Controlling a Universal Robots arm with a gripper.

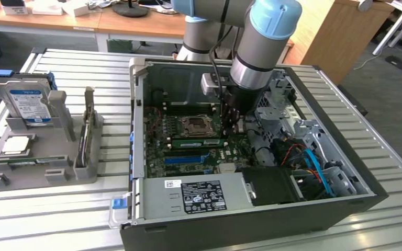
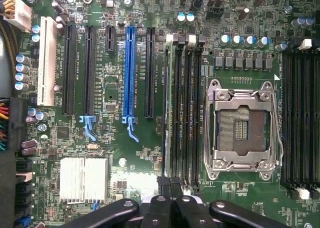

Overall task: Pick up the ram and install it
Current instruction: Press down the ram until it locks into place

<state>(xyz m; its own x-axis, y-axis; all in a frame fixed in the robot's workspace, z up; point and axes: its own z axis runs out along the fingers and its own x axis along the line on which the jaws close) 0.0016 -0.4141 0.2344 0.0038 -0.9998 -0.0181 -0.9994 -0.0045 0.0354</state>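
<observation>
Green ram [image 2: 169, 112] seated in motherboard slot, closed gripper [image 2: 172, 205] at its end

An open computer case [image 1: 341, 172] lies on the table [image 1: 47, 219], toward the exterior view's right. A holder [image 1: 40, 151] sits on the table at that view's left, well apart from the case. In the holder a hard drive [image 1: 28, 104] stands upright at the back, and a CPU chip [image 1: 16, 145] lies flat before it. Inside the case, the motherboard [image 2: 115, 153] lies flat, with the gripper [image 1: 232, 123] lowered over it. The ram [image 1: 199, 142] sits in a slot beside the CPU socket [image 2: 242, 128], just by the gripper.
</observation>
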